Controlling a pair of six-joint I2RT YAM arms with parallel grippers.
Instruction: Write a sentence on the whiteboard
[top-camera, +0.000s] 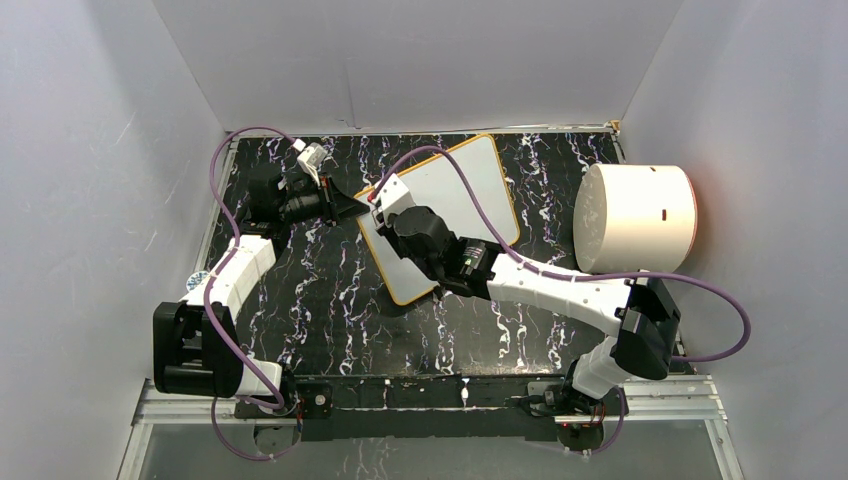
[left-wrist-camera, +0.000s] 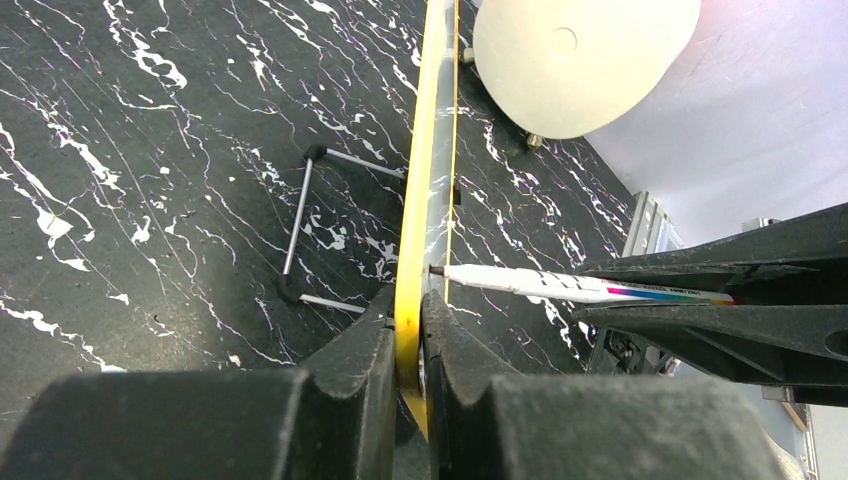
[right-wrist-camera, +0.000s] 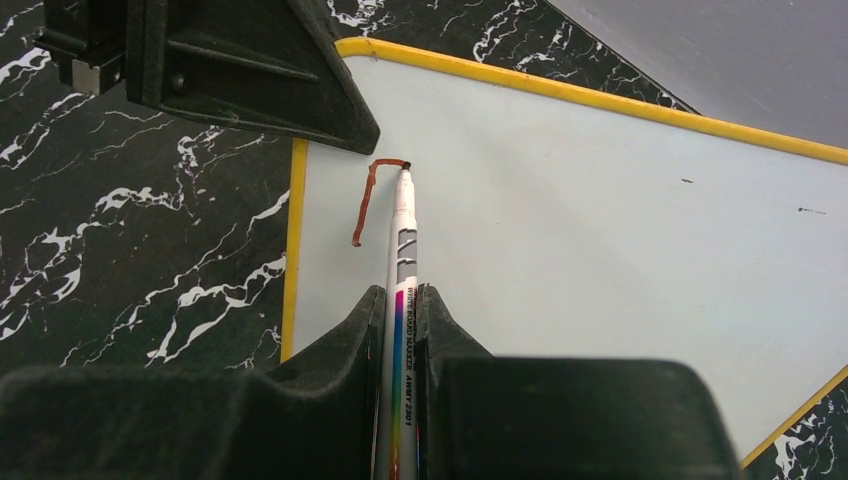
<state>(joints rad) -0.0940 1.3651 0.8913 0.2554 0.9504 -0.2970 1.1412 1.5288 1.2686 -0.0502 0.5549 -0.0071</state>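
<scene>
Grip status: right gripper (right-wrist-camera: 400, 300) is clamped on the marker (right-wrist-camera: 401, 235), jaws closed on the barrel with the tip end protruding forward. The marker tip touches the board (right-wrist-camera: 600, 230) near the corner that the left gripper holds. A short red-brown stroke (right-wrist-camera: 366, 205) lies on the board at the tip: one upright leg and a short top bar ending at the tip. No other writing shows on the board.

Left gripper (left-wrist-camera: 410, 315) is clamped on the board's yellow rim, one finger on each face, just beside the marker tip. The board stands tilted on the table (top-camera: 320, 300), with a wire stand (left-wrist-camera: 300, 220) behind its back face. A white cylinder (top-camera: 635, 215) sits apart from the board, beyond the end opposite the held corner.

Step in hand: writing, first letter, barely begun. Judged progress: early, with almost the whole sentence not yet written.

Next move calls for light, constant tip pressure on the board, stroke travel away from the held corner, and a firm left clamp so the board does not swing under the push. Risk: the marker path runs close to the left gripper, so letters should track toward the board's free area.
</scene>
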